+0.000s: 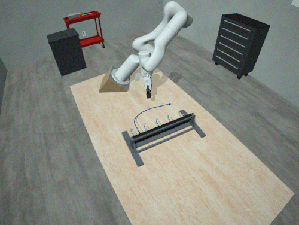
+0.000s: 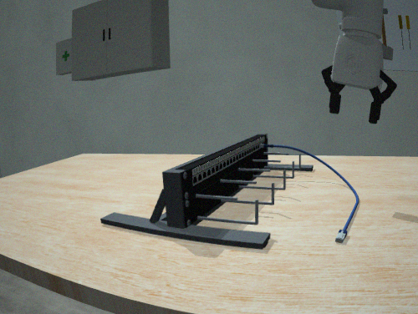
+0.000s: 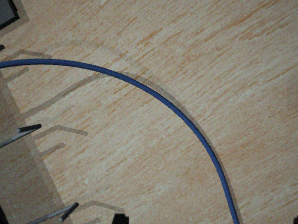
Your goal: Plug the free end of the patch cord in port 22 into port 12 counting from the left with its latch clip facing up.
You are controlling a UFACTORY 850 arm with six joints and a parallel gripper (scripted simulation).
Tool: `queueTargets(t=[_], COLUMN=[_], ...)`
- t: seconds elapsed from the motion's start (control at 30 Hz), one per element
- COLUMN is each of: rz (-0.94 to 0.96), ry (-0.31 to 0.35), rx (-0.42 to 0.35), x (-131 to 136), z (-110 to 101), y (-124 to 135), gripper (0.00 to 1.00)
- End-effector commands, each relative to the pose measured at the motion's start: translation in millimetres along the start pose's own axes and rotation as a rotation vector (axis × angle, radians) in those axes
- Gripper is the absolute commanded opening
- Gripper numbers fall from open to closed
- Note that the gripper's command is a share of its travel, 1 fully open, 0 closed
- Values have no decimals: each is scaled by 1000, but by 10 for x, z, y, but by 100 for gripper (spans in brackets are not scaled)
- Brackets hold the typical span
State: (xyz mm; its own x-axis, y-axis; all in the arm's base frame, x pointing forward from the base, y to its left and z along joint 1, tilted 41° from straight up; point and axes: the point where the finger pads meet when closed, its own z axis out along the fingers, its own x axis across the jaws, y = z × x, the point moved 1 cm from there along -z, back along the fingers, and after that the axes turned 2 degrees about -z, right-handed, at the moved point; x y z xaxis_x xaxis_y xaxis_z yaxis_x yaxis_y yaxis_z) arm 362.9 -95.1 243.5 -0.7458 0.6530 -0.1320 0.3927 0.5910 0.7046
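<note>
A dark free-standing rack (image 1: 167,126) (image 2: 217,164) with a row of ports stands upright on the wooden table (image 1: 179,179) (image 2: 84,188) (image 3: 200,50). A blue patch cord (image 1: 146,111) (image 2: 330,169) (image 3: 165,100) leaves a port near one end of the rack and arcs down to the table. Its free plug (image 1: 170,103) (image 2: 343,236) lies on the table, away from the rack. My gripper (image 1: 148,94) (image 2: 354,113) is open and empty, pointing down. It hangs high above the table, above the cord's arc and apart from the plug. The port numbers are too small to read.
Grey cable-management bars (image 2: 251,202) (image 3: 22,132) stick out of the rack's port side. The arm's tan wedge base (image 1: 109,84) sits at the table's far end. A black cabinet (image 1: 66,51), a red cart (image 1: 85,27) and a drawer chest (image 1: 239,42) stand on the floor.
</note>
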Motion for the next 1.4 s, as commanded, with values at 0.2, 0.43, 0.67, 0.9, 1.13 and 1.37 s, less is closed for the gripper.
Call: queueTargets(t=[0.2, 0.43, 0.67, 0.9, 1.13, 1.37], rz=[-132, -205, -278, -307, -307, -307], ry=[89, 126, 159, 170, 170, 170], rx=[43, 52, 54, 52, 52, 52], x=[195, 389, 640, 752, 752, 752], z=[409, 585, 738, 789, 789, 789], y=[698, 1078, 1468, 1620, 1620, 1620], gripper=[100, 100, 100, 100, 0, 0])
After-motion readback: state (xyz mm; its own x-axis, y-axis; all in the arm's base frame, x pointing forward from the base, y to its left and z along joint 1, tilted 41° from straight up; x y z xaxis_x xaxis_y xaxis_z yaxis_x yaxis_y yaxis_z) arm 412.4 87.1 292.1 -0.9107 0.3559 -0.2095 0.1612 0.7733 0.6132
